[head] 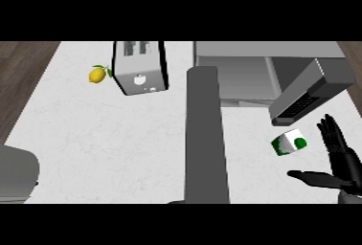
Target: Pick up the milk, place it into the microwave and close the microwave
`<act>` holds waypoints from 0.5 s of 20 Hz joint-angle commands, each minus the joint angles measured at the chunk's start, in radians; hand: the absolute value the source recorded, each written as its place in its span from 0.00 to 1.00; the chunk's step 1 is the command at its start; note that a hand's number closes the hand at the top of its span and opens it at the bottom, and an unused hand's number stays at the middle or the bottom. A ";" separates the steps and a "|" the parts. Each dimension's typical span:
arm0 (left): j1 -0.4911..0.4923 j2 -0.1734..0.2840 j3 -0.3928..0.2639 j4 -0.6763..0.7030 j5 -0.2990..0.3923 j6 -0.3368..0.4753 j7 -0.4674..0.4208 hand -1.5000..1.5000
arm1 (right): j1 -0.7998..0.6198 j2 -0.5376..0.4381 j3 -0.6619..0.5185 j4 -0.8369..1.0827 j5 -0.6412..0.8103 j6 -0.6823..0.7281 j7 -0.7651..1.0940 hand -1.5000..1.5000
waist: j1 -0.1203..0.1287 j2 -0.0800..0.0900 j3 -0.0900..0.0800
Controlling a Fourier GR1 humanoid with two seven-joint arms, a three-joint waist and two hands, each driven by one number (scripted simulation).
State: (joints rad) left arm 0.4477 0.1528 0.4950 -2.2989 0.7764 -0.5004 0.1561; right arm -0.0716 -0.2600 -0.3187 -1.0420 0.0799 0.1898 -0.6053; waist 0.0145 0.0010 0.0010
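While my right hand [338, 165] is spreading open, fingers straight and thumb out, I'm seeing the milk [289, 143] sitting on the counter [106, 143] just left of it, to the right of the microwave [244, 72] door [308, 95], tilted.

A white, faintly marbled worktop [106, 143] fills most of the view, with dark wood flooring [21, 72] showing past its left edge and at the far right corner. Near the back left lies a yellow lemon [97, 75] with a green leaf. Just to its right stands a silver toaster [140, 67], two slots on top. At the back right sits a grey microwave [240, 72], its door [308, 93] swung open towards the front. To the right of that door, on the worktop, rests a small white and green milk carton [289, 143], tilted.
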 commanded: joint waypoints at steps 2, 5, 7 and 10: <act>0.028 -0.013 0.018 -0.028 0.029 -0.052 0.009 0.00 | -0.148 -0.031 -0.008 0.334 0.074 -0.049 -0.168 0.00 | 0.010 0.002 0.001; 0.005 0.020 0.070 -0.035 0.087 -0.020 0.032 0.00 | -0.157 -0.089 -0.025 0.465 0.101 -0.052 -0.285 0.00 | 0.006 0.002 0.001; -0.035 -0.042 0.011 -0.004 -0.005 -0.026 0.011 0.00 | -0.228 -0.048 -0.004 0.552 0.136 -0.120 -0.298 0.00 | 0.004 0.003 0.001; 0.054 -0.011 0.074 -0.019 0.099 -0.097 0.024 0.00 | -0.254 -0.081 -0.024 0.695 0.148 -0.118 -0.420 0.00 | 0.019 0.005 0.002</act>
State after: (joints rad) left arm 0.4619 0.1481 0.5470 -2.2956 0.8362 -0.5527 0.1765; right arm -0.2539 -0.3177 -0.3331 -0.5201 0.1973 0.0994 -0.9235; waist 0.0233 0.0040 0.0024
